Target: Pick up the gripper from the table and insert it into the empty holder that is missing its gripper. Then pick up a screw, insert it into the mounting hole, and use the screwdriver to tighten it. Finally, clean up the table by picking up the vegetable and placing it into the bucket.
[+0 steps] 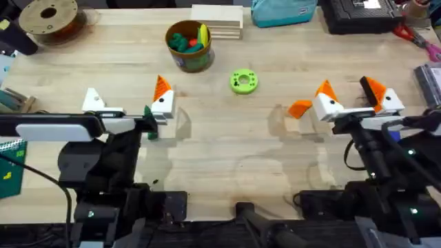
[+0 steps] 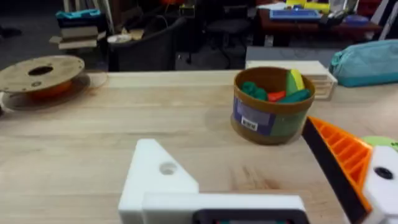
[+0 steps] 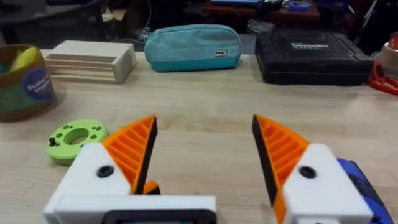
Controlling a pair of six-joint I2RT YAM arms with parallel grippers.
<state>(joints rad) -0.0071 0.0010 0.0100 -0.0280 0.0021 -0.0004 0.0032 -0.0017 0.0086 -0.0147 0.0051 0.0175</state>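
Lying beside right fingers (image 1: 351,96): loose gripper (image 1: 299,108).

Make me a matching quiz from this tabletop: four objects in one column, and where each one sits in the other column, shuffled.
Things:
1. lime-green ring-shaped disc
2. round olive-brown tub of toy produce
3. loose orange ribbed plastic wedge
4. brown filament spool

Places:
a. far left corner of the wooden table
b. lying flat beside the right gripper
c. next to the stack of pale wooden boards
d. alone on bare wood near the middle

Pairs: 1-d, 2-c, 3-b, 4-a
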